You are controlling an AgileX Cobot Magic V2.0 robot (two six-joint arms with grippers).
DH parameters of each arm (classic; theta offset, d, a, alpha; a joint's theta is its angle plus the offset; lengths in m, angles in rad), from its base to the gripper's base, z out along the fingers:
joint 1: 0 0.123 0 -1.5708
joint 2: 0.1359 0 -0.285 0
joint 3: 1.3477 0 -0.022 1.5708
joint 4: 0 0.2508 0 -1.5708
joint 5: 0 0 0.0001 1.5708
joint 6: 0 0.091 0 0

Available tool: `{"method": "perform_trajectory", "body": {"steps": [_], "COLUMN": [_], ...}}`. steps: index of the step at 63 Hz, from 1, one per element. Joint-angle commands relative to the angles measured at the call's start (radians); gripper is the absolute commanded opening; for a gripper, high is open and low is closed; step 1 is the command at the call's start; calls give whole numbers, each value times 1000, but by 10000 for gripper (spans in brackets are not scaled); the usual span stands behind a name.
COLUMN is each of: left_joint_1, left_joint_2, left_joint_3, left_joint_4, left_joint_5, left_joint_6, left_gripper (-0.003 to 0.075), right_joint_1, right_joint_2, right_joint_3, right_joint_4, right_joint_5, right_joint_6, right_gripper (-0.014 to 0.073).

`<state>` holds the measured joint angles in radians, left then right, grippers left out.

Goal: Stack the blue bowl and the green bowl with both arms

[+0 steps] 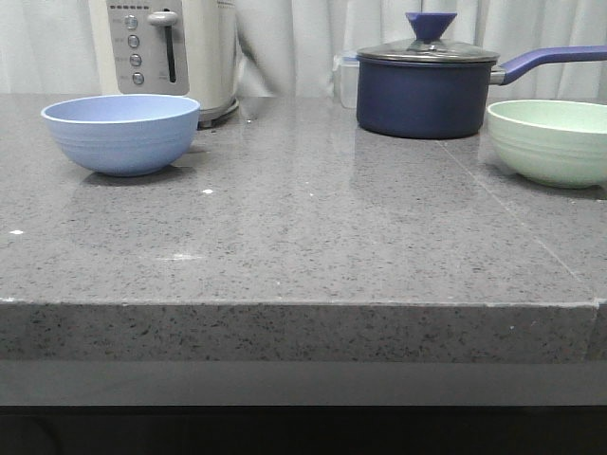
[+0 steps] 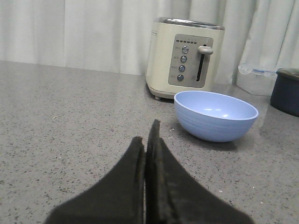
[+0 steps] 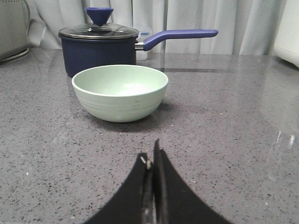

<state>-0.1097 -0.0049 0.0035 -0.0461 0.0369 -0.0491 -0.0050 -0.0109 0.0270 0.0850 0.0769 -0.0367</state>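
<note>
The blue bowl [image 1: 121, 134] stands upright and empty on the grey counter at the far left; it also shows in the left wrist view [image 2: 215, 115]. The green bowl [image 1: 550, 140] stands upright and empty at the far right, cut by the frame edge; it also shows in the right wrist view [image 3: 120, 92]. My left gripper [image 2: 145, 140] is shut and empty, low over the counter, short of the blue bowl. My right gripper [image 3: 151, 156] is shut and empty, short of the green bowl. Neither arm shows in the front view.
A cream toaster [image 1: 169, 52] stands behind the blue bowl. A dark navy lidded saucepan [image 1: 427, 90] with a long handle stands behind the green bowl. A clear plastic container [image 2: 254, 79] sits by the curtain. The counter's front edge [image 1: 303, 305] runs across the front view.
</note>
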Motion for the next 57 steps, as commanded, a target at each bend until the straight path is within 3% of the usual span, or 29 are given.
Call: {"method": "perform_trajectory", "body": {"steps": [1, 57], "left_joint_1": [2, 2], "left_joint_2": [-17, -17], "left_joint_3": [7, 5], "left_joint_4": [1, -1], "left_joint_5": [-86, -111], "left_joint_6": [-8, -8], "left_gripper": [-20, -20], "right_joint_1": [-7, -7], "right_joint_2": [-19, -19], "right_joint_3": [-16, -16], "right_joint_4": [-9, -9], "right_joint_5": [-89, -103], "right_joint_6": [-4, -4], "right_gripper": [-54, -54]}}
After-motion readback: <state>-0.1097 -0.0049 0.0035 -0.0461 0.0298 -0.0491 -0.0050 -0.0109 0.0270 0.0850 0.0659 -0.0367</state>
